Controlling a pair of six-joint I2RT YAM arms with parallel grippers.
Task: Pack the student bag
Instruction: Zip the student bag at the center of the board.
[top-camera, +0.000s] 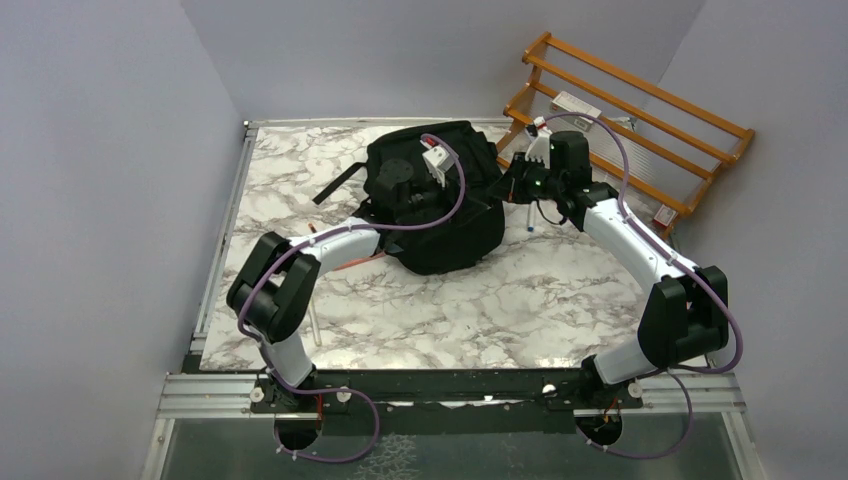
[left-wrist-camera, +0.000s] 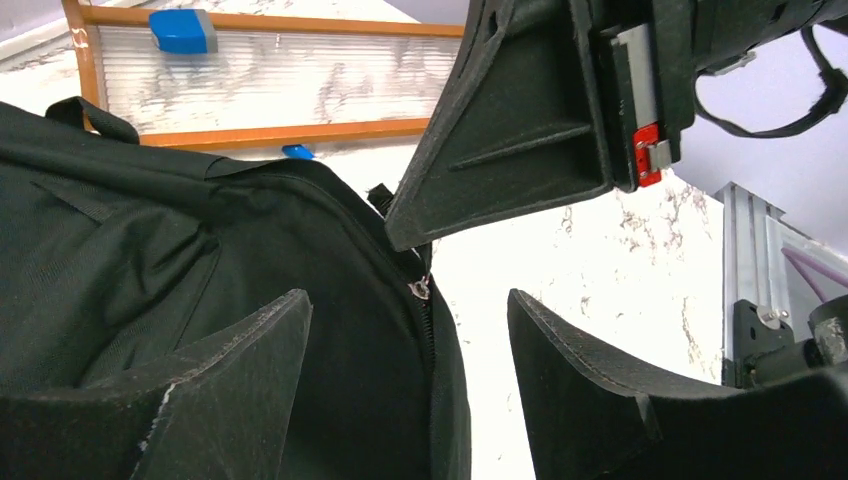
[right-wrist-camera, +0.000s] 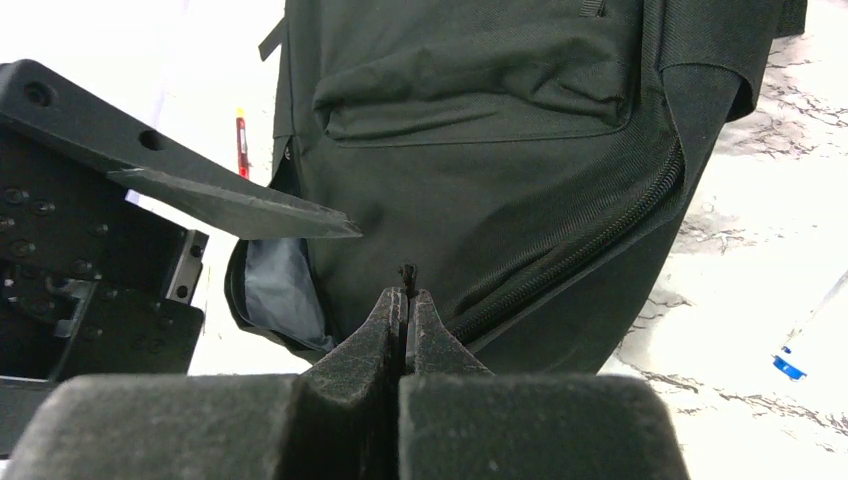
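One student bag (top-camera: 455, 240), black and soft, lies flat at the far middle of the marble table (top-camera: 520, 300). Both arms meet over it, toward the side nearest the right arm.

Right gripper (right-wrist-camera: 408, 298) is pinched tight on the small zipper pull (right-wrist-camera: 408, 272), held only at the very fingertips. Left gripper (left-wrist-camera: 408, 300) is spread wide, jaws either side of the zip seam, clamping nothing.

Risks, as I judge them:
- The tab slips out of so thin a pinch.
- With no hold on the fabric, the whole bag drags along instead of the zipper (right-wrist-camera: 600, 235) running.
- The two grippers sit very close (a bump would be easy).

Bag contents: a gap at one side shows grey lining (right-wrist-camera: 272, 285), with nothing seen inside. A red pen (right-wrist-camera: 241, 140) and a blue-capped pen (top-camera: 530, 215) lie on the table outside it. The wooden rack (top-camera: 640, 110) beyond holds a small blue object (left-wrist-camera: 180, 30), kind unclear.
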